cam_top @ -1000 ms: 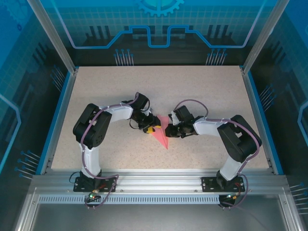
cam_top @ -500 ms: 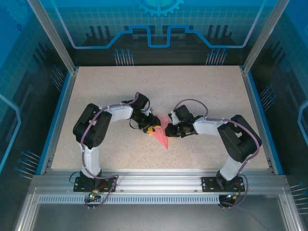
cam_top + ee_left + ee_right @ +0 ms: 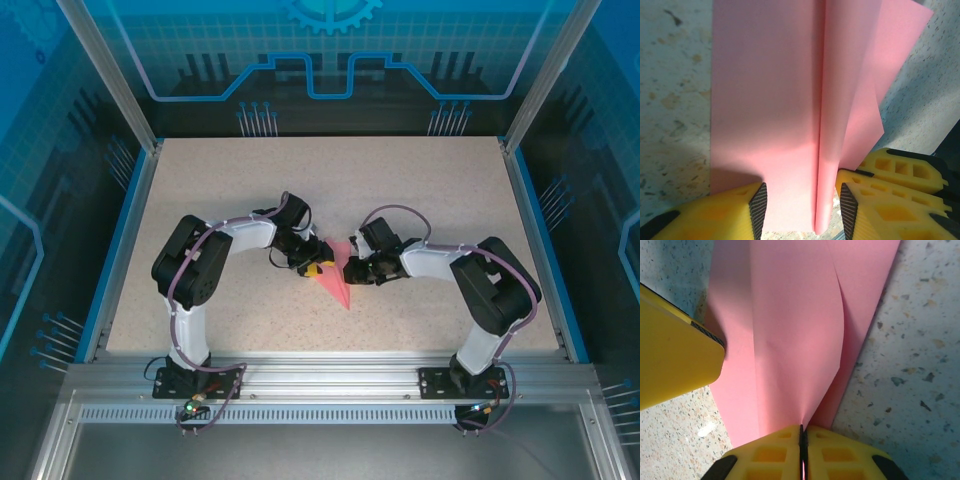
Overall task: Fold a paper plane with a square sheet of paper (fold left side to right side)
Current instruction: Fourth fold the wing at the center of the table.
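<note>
Right hand [image 3: 801, 432] pinched shut on one edge of paper plane [image 3: 790, 340], left hand [image 3: 802, 200] half-open astride its raised centre fold, I see it lying on bench [image 3: 900, 365].

From above, the paper plane [image 3: 338, 284] is small but shows its centre fold, its wide end partly hidden under the left claw [image 3: 315, 267] and right claw [image 3: 352, 270]; both wrist views cut it off at the top edge.

The folded pink paper plane [image 3: 337, 283] lies on the speckled table [image 3: 200, 180].
</note>
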`<control>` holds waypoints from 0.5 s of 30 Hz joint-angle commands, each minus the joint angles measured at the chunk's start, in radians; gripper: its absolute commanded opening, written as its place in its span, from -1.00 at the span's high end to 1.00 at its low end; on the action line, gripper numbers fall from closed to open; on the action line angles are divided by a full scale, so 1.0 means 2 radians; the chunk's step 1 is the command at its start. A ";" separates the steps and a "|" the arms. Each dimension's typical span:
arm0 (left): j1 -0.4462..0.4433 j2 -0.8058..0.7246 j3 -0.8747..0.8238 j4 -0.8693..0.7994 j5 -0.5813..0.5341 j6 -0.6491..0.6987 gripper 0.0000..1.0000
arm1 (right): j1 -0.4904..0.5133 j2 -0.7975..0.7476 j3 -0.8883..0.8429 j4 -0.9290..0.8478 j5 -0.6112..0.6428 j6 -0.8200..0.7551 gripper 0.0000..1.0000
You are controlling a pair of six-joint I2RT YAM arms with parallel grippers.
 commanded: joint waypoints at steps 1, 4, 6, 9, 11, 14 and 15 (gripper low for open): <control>-0.004 0.013 0.002 -0.031 -0.020 0.002 0.07 | -0.009 0.015 0.009 -0.022 0.007 -0.009 0.79; -0.003 0.008 0.002 -0.030 -0.019 0.004 0.07 | -0.009 0.020 0.009 -0.032 0.008 -0.010 0.80; -0.003 0.000 0.003 -0.031 -0.021 0.008 0.06 | -0.009 0.025 0.009 -0.040 0.010 -0.011 0.80; -0.002 -0.016 0.010 -0.041 -0.027 0.018 0.02 | -0.007 0.028 0.007 -0.052 0.014 -0.011 0.81; -0.002 -0.028 0.017 -0.050 -0.033 0.025 -0.01 | -0.006 0.030 0.007 -0.060 0.018 -0.012 0.81; -0.002 -0.044 0.026 -0.059 -0.037 0.033 -0.03 | -0.004 0.033 0.007 -0.071 0.025 -0.014 0.82; -0.002 -0.047 0.029 -0.062 -0.037 0.035 -0.01 | -0.003 0.033 0.007 -0.073 0.026 -0.015 0.83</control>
